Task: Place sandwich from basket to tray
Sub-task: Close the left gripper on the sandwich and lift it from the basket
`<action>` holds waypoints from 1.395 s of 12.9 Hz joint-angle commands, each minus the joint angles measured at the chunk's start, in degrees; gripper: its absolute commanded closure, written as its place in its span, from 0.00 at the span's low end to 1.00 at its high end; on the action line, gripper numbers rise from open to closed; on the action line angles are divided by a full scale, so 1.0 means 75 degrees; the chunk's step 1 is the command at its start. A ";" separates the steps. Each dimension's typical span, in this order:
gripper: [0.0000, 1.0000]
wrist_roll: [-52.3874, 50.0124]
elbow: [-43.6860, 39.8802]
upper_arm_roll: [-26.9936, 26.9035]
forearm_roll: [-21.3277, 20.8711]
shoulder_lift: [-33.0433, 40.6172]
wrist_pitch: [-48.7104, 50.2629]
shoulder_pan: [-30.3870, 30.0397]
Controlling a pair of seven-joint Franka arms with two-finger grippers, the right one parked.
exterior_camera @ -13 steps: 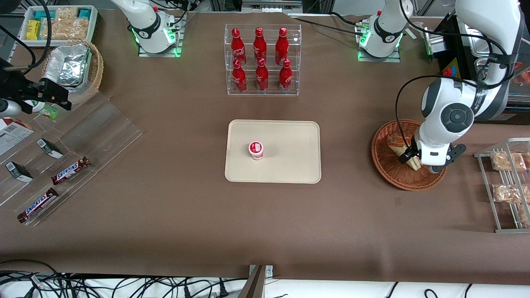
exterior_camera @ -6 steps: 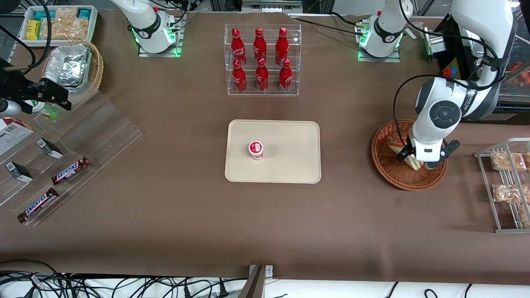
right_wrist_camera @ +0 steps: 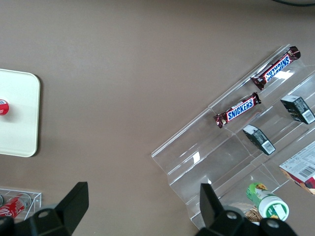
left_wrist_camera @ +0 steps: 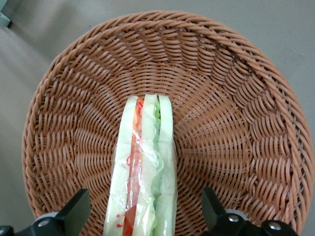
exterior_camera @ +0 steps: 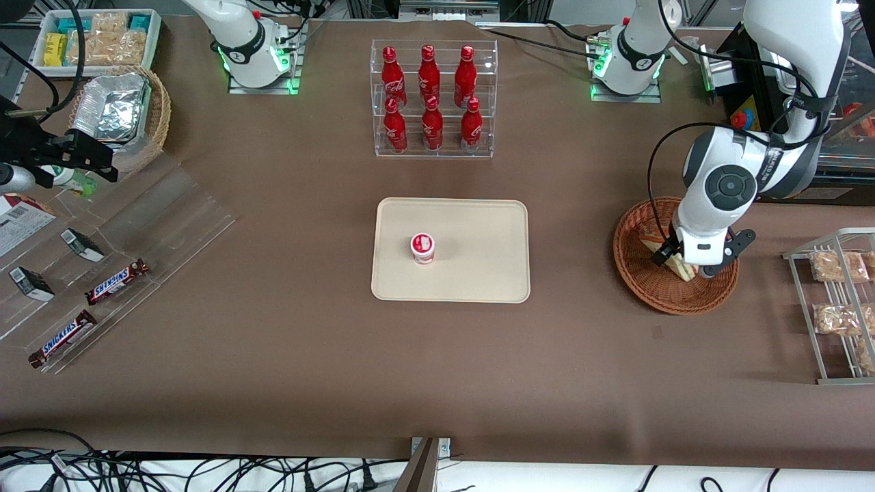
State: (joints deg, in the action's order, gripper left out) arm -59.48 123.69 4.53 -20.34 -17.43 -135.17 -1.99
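Front view first, reading across from the parked arm's end: I can make out "SNICKERS" on two chocolate bars lying on a clear stepped stand. Next come six red bottles with white script I can't read, in a clear rack. Nearer the camera sits the tray, holding a small red-and-white cup whose label I can't read. Toward the working arm's end, the gripper is down inside the basket, hiding most of the sandwich.

From the left wrist I get what the front camera hides: the sandwich lies on the basket floor, filling layers facing the camera, and my fingers stand apart, one either side, not touching the wrap.
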 commanded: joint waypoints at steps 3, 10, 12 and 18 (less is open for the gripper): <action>0.36 -0.0132 0.0254 0.0040 -0.0241 0.0203 -0.0060 -0.0016; 0.63 0.0148 0.0196 0.0052 -0.0241 0.0284 0.0162 -0.0016; 0.68 0.0815 0.0056 0.0063 -0.0229 0.0402 0.0501 -0.0016; 0.70 0.2606 -0.1405 0.0681 -0.0089 0.0472 0.2711 0.0055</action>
State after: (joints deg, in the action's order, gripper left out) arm -45.08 118.76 6.52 -20.45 -14.59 -123.05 -1.90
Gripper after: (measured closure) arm 0.700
